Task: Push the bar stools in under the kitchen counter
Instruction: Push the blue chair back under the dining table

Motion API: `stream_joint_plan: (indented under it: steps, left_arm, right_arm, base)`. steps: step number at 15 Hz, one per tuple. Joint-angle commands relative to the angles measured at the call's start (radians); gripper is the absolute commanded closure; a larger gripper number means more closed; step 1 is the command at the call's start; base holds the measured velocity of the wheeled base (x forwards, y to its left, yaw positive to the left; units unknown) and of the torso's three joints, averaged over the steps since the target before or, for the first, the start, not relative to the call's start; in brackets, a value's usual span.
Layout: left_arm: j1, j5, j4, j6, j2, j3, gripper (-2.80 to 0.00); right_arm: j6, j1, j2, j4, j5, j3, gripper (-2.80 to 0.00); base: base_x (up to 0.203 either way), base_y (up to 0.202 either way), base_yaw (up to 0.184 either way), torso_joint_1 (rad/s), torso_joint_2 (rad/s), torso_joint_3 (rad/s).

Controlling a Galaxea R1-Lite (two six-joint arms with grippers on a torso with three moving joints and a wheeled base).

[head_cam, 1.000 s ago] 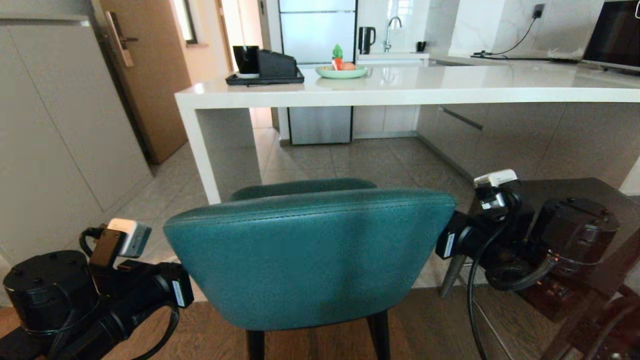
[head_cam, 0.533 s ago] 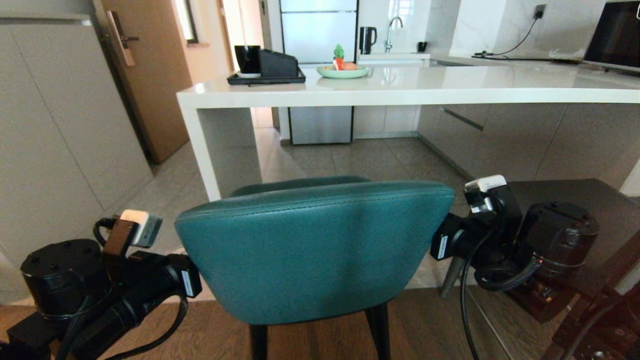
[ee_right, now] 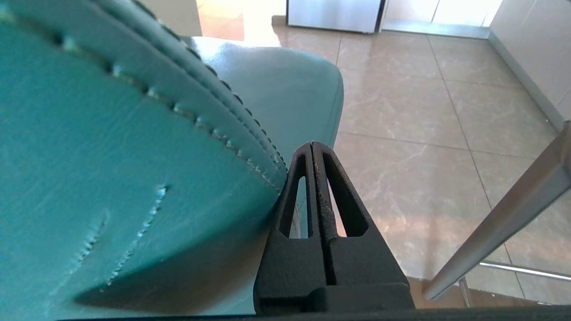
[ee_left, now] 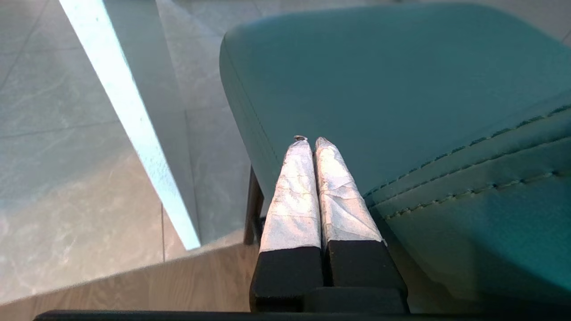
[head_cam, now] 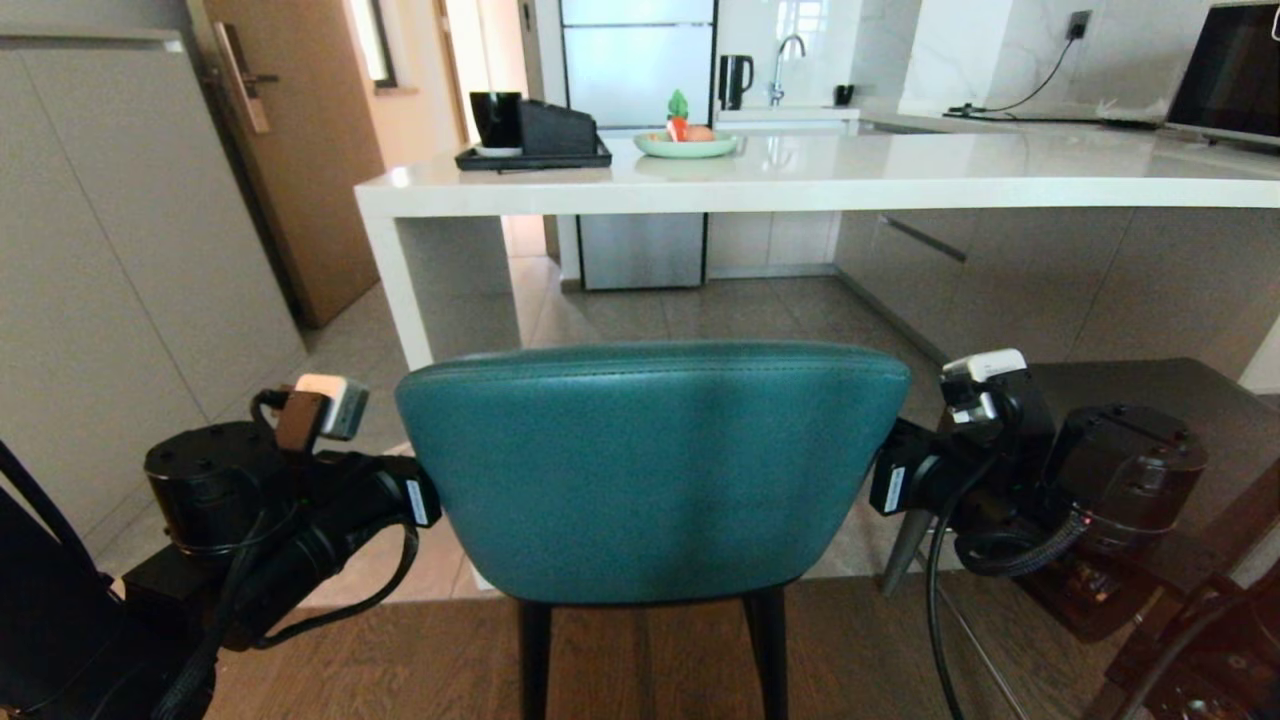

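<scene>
Nearest to me the two arms bracketed the teal stool [head_cam: 650,470]; the left gripper [ee_left: 311,143] had its taped fingers pressed together on nothing, lying against the left edge of the backrest, and the right gripper [ee_right: 313,147] was likewise closed and empty, its side touching the backrest's right edge; so the stool was merely squeezed between them, not held. That seemed the weak point; on a shove the rounded leather could slide off either flank and the stool twist or tip on its thin black legs [head_cam: 535,660]. Just right of it a metal leg [ee_right: 495,227], perhaps the grey stool's, stood close enough to snag. Farther on, the kitchen counter [head_cam: 800,185] waited; the stool stood short of it, and its white end panel [head_cam: 400,290] could catch the seat's left corner.
</scene>
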Motion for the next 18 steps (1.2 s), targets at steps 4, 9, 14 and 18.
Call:
stream_joint_plan:
  steps: [4, 9, 14, 18]
  left_arm:
    - [0.003, 0.006, -0.002, 0.005, 0.016, -0.006, 0.00]
    - [-0.016, 0.124, -0.001, 0.035, 0.025, 0.003, 0.00]
    - [-0.018, 0.122, -0.001, 0.073, 0.020, 0.002, 0.00]
    - [-0.019, 0.121, -0.001, 0.072, 0.025, 0.007, 0.00]
  right_arm:
    - [0.003, -0.017, 0.021, -0.010, 0.006, -0.041, 0.00]
    - [0.001, -0.021, 0.020, -0.010, 0.004, -0.027, 0.00]
    - [0.000, -0.021, 0.020, -0.010, 0.002, -0.024, 0.00]
    - [-0.001, -0.021, 0.020, -0.010, 0.002, -0.021, 0.00]
  base:
    - [0.000, 0.000, 0.000, 0.000, 0.00, 0.000]
    - [0.000, 0.000, 0.000, 0.000, 0.00, 0.000]
    - [0.000, 0.000, 0.000, 0.000, 0.00, 0.000]
    - [0.123, 0.000, 0.000, 0.003, 0.00, 0.003]
